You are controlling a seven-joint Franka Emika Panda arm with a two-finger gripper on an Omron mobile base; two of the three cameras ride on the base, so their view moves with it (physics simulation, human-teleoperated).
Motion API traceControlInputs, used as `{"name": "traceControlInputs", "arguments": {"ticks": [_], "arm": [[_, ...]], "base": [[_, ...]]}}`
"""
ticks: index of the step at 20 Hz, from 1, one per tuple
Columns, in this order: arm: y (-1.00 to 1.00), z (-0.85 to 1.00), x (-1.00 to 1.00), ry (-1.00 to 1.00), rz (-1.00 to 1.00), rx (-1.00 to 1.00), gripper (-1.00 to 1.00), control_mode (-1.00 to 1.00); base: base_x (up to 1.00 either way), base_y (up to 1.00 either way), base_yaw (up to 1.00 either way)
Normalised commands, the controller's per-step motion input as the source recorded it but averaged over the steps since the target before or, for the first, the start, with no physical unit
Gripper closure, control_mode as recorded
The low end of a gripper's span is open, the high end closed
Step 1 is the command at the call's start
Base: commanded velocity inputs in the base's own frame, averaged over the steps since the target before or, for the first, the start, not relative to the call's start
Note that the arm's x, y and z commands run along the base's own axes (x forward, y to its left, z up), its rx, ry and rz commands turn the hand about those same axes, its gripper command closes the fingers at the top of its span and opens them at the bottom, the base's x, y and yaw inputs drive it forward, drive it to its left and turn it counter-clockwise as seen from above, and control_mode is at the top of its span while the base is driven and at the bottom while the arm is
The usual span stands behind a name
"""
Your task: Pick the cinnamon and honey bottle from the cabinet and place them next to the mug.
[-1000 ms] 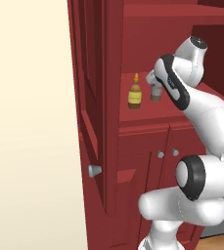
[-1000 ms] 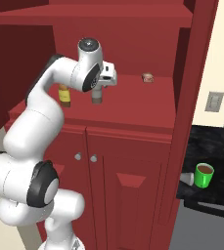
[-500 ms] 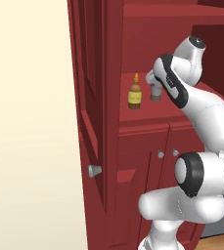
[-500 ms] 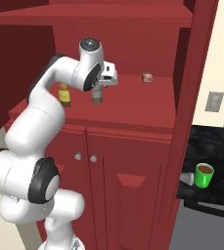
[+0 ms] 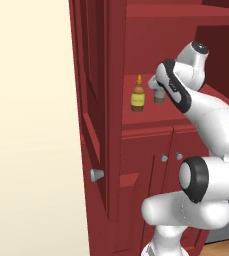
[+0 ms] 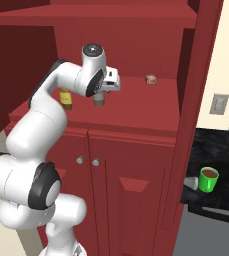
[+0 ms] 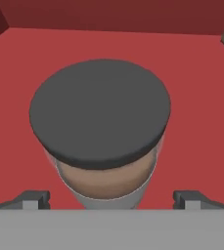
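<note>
Step in hand: the arm reaches into the cabinet [image 6: 136, 150] for the cinnamon [image 7: 101, 127], the first of the two pickups; nothing appears lifted yet.
Gripper: the gripper [image 7: 111, 197] hangs just above the jar, its fingertips [image 7: 33, 199] spread wide, one on each side of the cap and not touching it.
Cinnamon: upright on the cabinet shelf, directly under the hand.
Honey bottle: the honey bottle [image 5: 138, 96] stands on the same shelf just beside the jar, untouched.
Mug: the mug [image 6: 208, 179] sits on the dark worktop to the right of the cabinet, well apart from the shelf.
Next move: probably lower until the fingers straddle the jar's body, then close squarely without nudging the bottle.
</note>
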Motion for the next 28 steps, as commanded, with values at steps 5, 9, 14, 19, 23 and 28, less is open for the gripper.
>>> {"name": "traceControlInputs", "arguments": {"ticks": [5,9,14,19,23,28], "arm": [[0.00,0.00,0.11,0.00,0.00,0.00,-1.00,-1.00],[0.00,0.00,0.08,0.00,0.00,0.00,-1.00,-1.00],[0.00,0.00,0.00,0.00,0.00,0.00,-1.00,-1.00],[0.00,-0.03,0.00,-0.08,0.00,0.00,-1.00,-1.00],[0.00,-0.07,0.00,-0.12,0.00,0.00,-1.00,-1.00],[0.00,-0.04,0.05,-0.09,0.00,0.00,-1.00,-1.00]], "base": [[0.00,0.00,0.00],[0.00,0.00,0.00],[0.00,0.00,0.00],[0.00,0.00,0.00],[0.00,0.00,0.00],[0.00,0.00,0.00]]}}
